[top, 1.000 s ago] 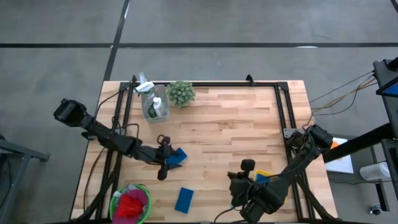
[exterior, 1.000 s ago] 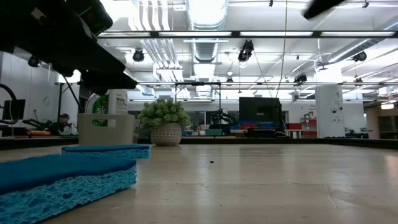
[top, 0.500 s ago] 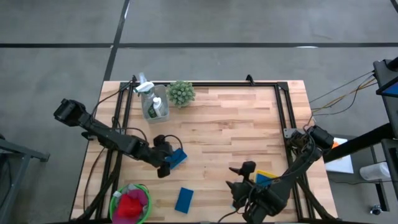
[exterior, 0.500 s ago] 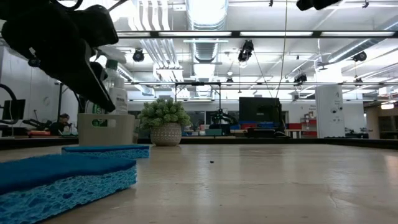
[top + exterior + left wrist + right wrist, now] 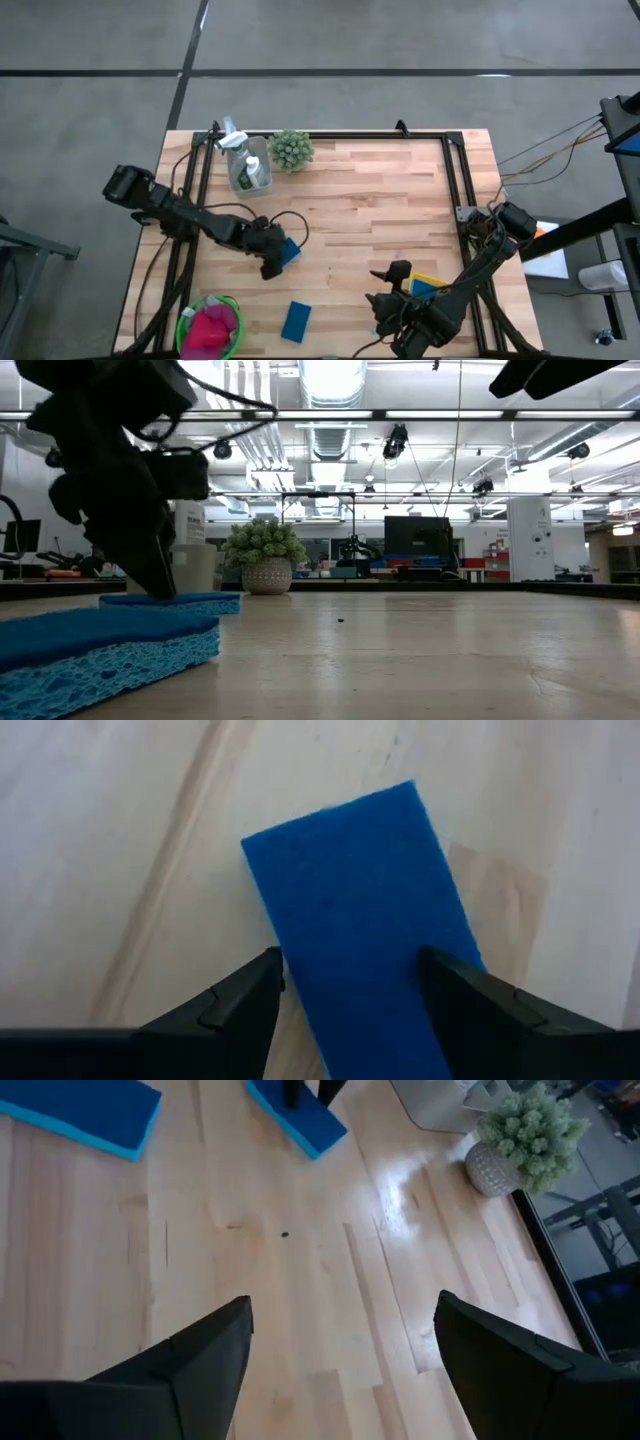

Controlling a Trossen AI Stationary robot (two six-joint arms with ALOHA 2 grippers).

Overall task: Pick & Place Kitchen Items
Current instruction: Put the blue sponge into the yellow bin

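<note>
Straddling a flat blue rectangular sponge point(image 5: 362, 925), left gripper point(image 5: 350, 982) spread, right gripper point(image 5: 342, 1328) apart, bare wood below

Wood-plank table point(image 5: 380, 200) w/ black metal frame rails point(image 5: 455, 175) along its edges, standing on grey concrete floor point(image 5: 400, 40) crossed by dark seam lines. Low view: big open workshop-type room, white ceiling w/ bright strip lights point(image 5: 330, 380), exposed ducts & hanging cables. Dark monitor point(image 5: 415, 538) in the bkgd, white pillar point(image 5: 530, 538) to its right, cluttered benches at far end. Person seated far off at the left edge point(image 5: 103, 555).
</note>
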